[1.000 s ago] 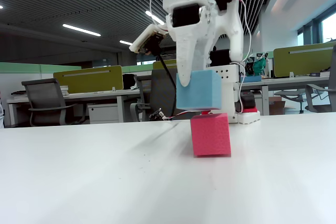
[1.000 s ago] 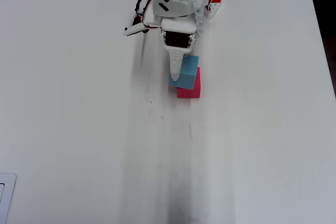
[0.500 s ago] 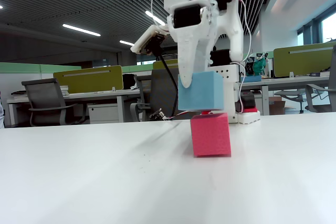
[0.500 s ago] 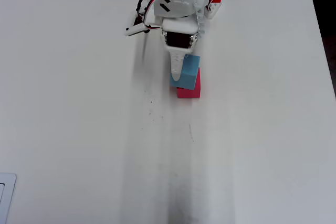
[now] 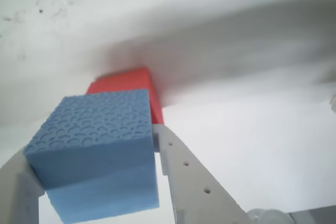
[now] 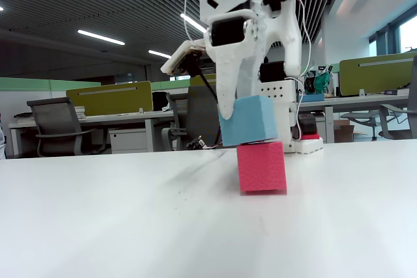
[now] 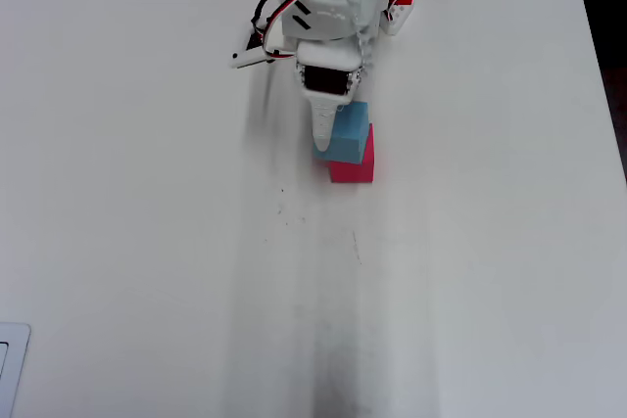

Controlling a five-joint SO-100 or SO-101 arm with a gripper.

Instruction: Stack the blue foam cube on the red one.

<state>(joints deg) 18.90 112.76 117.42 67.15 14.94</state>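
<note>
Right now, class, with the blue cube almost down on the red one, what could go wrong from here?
1. The blue foam cube hangs tilted in the gripper, so it may land on an edge and tip.
2. In the overhead view it sits off-centre over the red one, so it could slide off when released.

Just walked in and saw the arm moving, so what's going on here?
A small white robot arm is stacking foam cubes on a white table. Its hand is shut on the blue foam cube and holds it tilted over the red foam cube, which sits on the table. In the fixed view the blue cube's lower edge looks to be at the red cube's top, offset to the left. The blue cube is not yet released.
</note>
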